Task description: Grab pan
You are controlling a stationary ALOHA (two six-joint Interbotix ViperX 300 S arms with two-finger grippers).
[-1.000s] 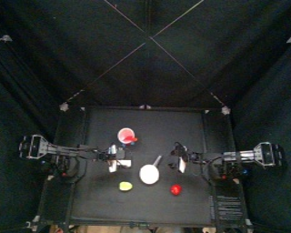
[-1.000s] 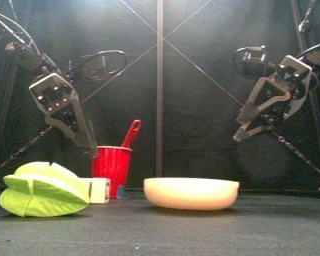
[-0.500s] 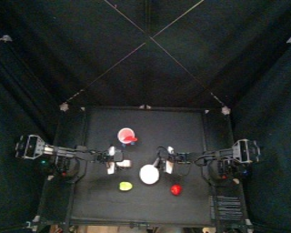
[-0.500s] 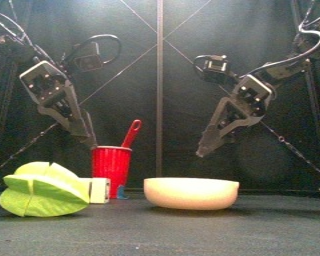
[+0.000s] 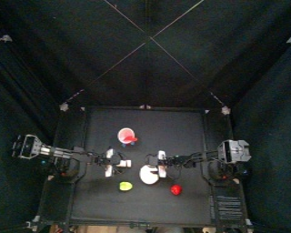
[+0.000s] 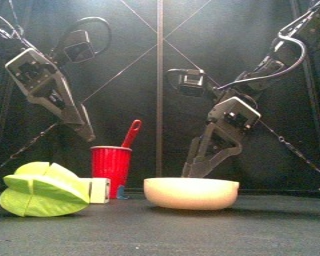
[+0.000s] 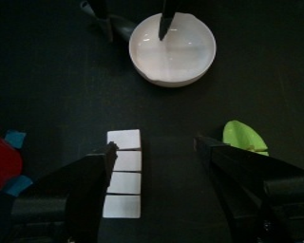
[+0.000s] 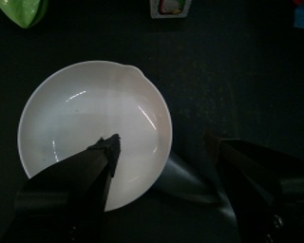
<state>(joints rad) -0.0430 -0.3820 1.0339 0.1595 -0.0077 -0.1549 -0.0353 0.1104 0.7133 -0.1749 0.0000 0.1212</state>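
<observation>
**Right end effector poised over the white pan**

In the top view the pan [image 5: 149, 174] sits low and centre on the desk [image 5: 99, 123]. The right end effector [image 8: 163, 157] hovers over its rim, its 2 jaws spread, one over the bowl and one outside. The left end effector [image 7: 156, 152], jaws also spread, hangs above a white strip [image 7: 124, 174], apart from the pan.

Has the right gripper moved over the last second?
Yes. The right gripper has come down and inward, toward the pan, which has stayed put; it now hangs open just above it.
</observation>
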